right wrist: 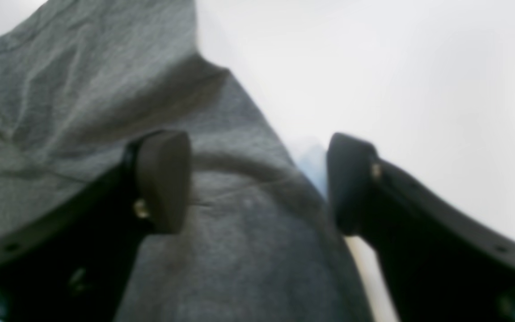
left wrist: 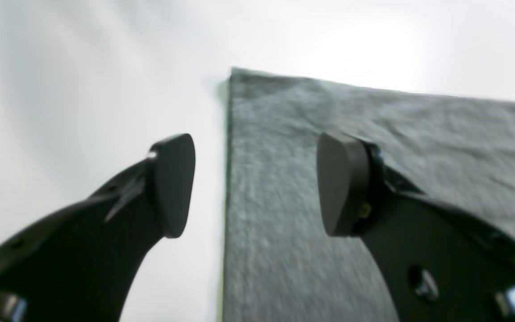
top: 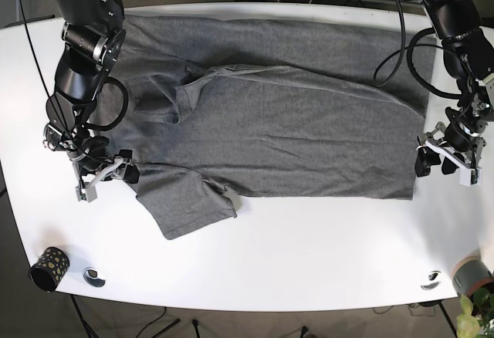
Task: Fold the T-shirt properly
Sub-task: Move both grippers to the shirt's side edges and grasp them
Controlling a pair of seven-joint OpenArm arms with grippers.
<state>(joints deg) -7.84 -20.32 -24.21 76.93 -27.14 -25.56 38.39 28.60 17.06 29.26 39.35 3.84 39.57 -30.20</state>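
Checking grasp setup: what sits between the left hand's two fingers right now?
In the left wrist view, the open left hand straddles the side edge of the grey cotton T-shirt: shirt fabric under one finger, bare white table under the other.

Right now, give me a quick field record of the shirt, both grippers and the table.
shirt: grey, spread on the table, top edge folded down, one sleeve sticking out at the near edge
left gripper: jaws open, straddling a shirt corner edge
right gripper: jaws open, straddling a shirt edge
table: white
holding: nothing, either gripper
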